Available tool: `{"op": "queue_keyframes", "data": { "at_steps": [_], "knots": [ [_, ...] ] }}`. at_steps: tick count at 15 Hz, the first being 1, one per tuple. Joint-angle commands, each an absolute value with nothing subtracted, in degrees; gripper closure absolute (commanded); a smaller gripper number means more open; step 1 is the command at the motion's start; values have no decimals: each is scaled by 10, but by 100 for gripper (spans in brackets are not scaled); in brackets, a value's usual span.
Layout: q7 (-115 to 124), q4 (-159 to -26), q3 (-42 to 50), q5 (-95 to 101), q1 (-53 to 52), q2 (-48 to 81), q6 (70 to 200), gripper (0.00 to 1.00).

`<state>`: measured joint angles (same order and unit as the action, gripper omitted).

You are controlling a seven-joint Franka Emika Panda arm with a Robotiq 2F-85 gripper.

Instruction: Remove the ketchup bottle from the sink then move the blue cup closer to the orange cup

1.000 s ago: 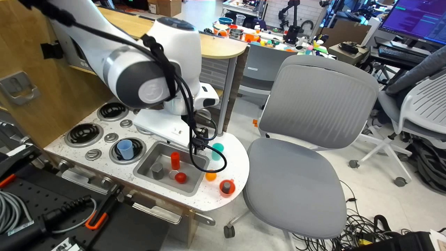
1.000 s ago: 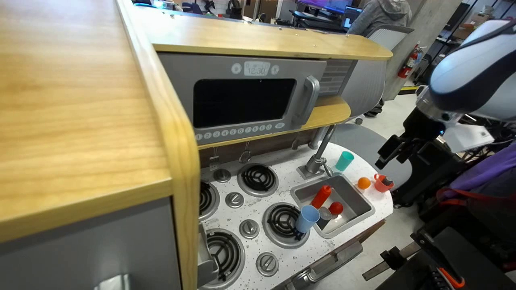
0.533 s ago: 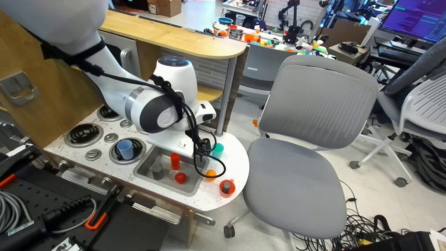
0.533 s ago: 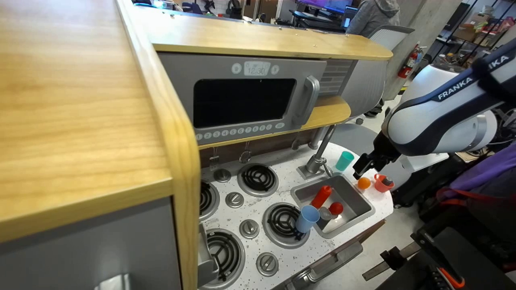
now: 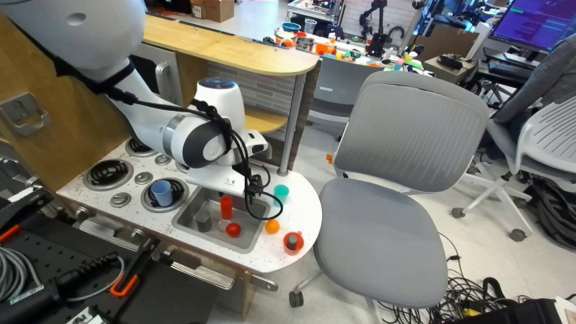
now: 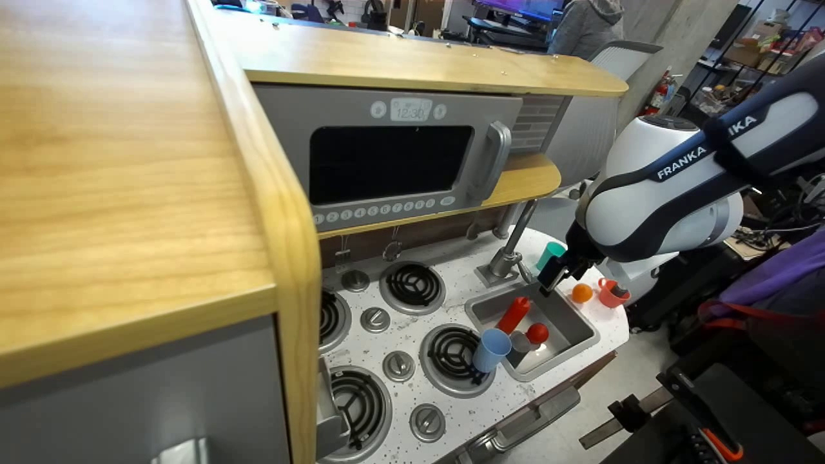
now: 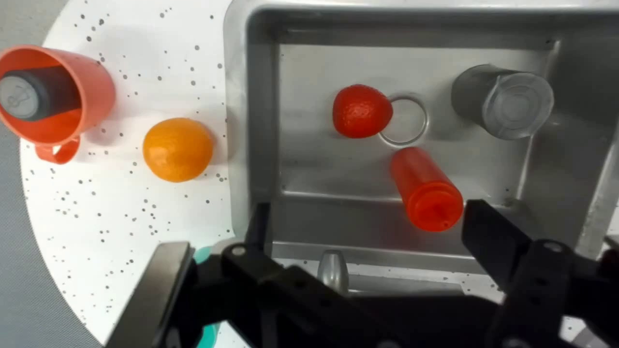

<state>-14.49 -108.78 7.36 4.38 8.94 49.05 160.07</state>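
The red ketchup bottle (image 7: 425,193) stands in the grey sink (image 7: 237,121) and also shows in both exterior views (image 5: 226,207) (image 6: 514,316). My gripper (image 7: 368,208) is open and empty above the sink. The bottle's top appears between the fingers in the wrist view, close to the right-hand finger. In an exterior view the fingers (image 6: 552,277) are over the sink's far edge, apart from the bottle. The blue cup (image 5: 162,193) stands on a stove burner, outside the wrist view. The orange cup (image 7: 94,92), with a dark can inside, lies at the counter's rounded end.
A red fruit (image 7: 361,111) and a grey can (image 7: 512,104) are in the sink. An orange fruit (image 7: 178,150) lies between sink and orange cup. A teal cup (image 5: 281,194) stands behind it. A faucet (image 6: 508,258) rises at the sink's back, below a shelf (image 6: 525,177).
The arm has come down, and the gripper has moved left and down in an exterior view to over the sink. The bottle, cups and fruit have not moved.
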Motion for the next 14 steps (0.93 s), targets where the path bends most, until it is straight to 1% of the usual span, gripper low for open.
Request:
{"op": "queue_keyframes", "data": {
  "at_steps": [1,14],
  "knots": [
    [-139,-1055,66,68,82,516,1560,0],
    [-110,-983,98,123,17,600,1553,0]
  ]
}}
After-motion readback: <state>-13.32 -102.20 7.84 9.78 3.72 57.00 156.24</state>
